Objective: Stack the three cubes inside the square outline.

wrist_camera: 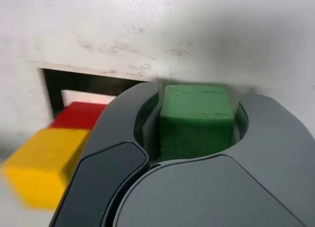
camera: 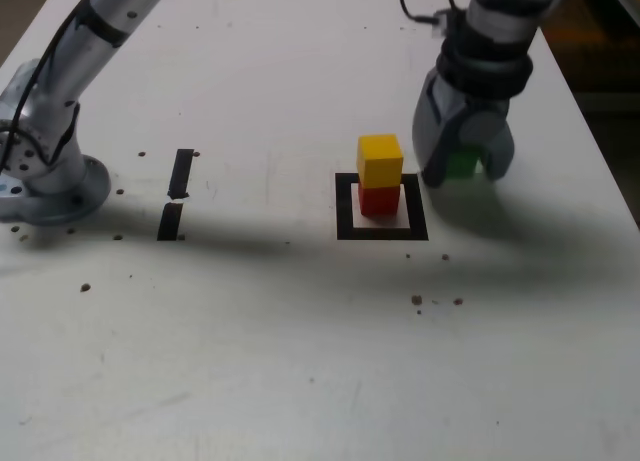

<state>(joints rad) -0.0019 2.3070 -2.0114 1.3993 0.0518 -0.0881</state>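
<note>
Nearest the viewer, in the exterior view, a pale table (camera: 250, 351) stretches away, scattered with small dark specks. Beyond that foreground, right of centre, lies the square outline (camera: 346, 231), a black tape frame around a white middle. Inside it sits the red cube (camera: 379, 203), and on top of that rests the yellow cube (camera: 380, 163), making a tower of two. Over toward the exterior view's left, two short black tape strips (camera: 181, 173) lie on the table, well apart from the tower.

Just outside the outline, on the exterior view's right and slightly farther back, the robot's hand (camera: 466, 169) reaches down with the green cube (camera: 461, 162) between its fingers. The wrist view shows the fingers drawn in close on opposite sides of this cube, which looks gripped. Whether it has left the table is impossible to tell. Farther back, the grey arm (camera: 505, 26) rises out of the picture.

Two of the three cubes are stacked within the outline, so the job looks about two-thirds done. What remains is to raise the green cube clear, carry it across above the yellow one, set it down squarely and let go.
</note>
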